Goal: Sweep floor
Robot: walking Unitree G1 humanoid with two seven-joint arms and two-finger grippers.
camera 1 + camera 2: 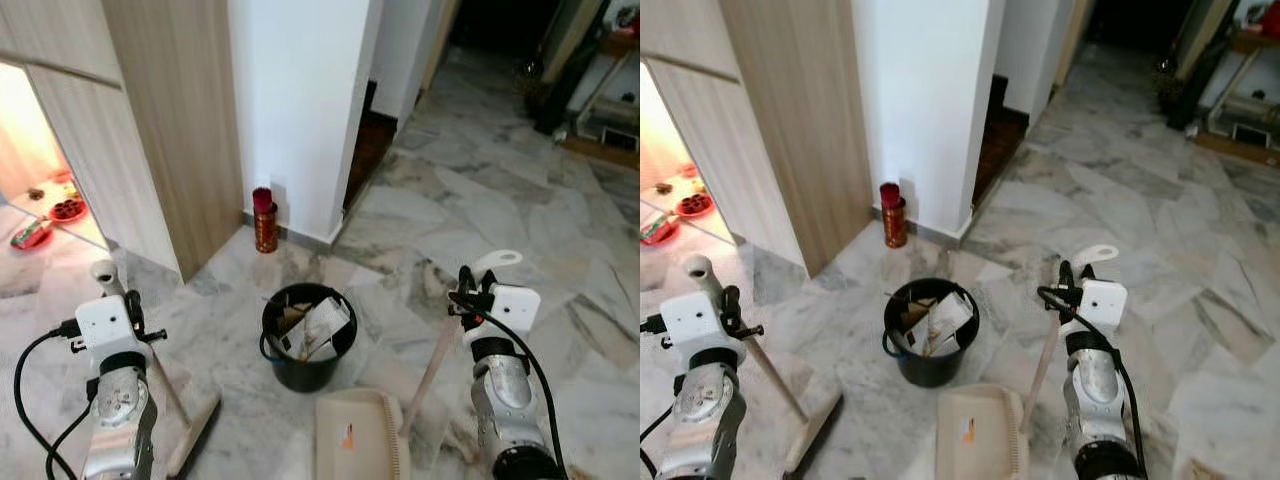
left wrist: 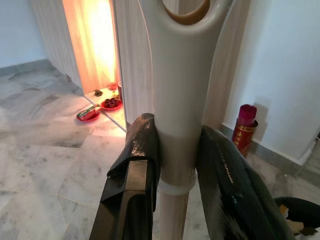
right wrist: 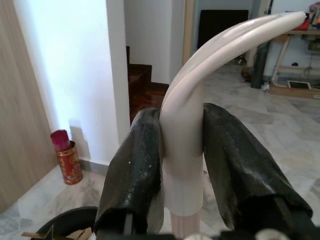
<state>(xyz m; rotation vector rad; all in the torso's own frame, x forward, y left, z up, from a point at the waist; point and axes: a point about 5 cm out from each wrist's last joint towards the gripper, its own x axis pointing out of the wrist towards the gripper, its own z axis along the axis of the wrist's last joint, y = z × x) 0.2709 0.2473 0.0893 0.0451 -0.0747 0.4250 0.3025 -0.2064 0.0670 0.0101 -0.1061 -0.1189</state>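
- The broom (image 1: pixel 185 415) stands left of the bin (image 1: pixel 306 345), its handle clenched in the left pincer (image 2: pixel 175 165).
- The dustpan (image 1: pixel 360 435) lies just before the bin; the right pincer (image 3: pixel 182 150) grips its handle.
- For a good sweep, the pan edge should stay flat on the floor (image 1: pixel 480 210).

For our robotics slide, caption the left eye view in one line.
Both end effectors grip tools, broom handle left, dustpan handle right, beside a black bin.

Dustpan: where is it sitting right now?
In the left eye view the dustpan lies on the marble floor low and centre, just in front of the black bin, its handle held by the right tool.
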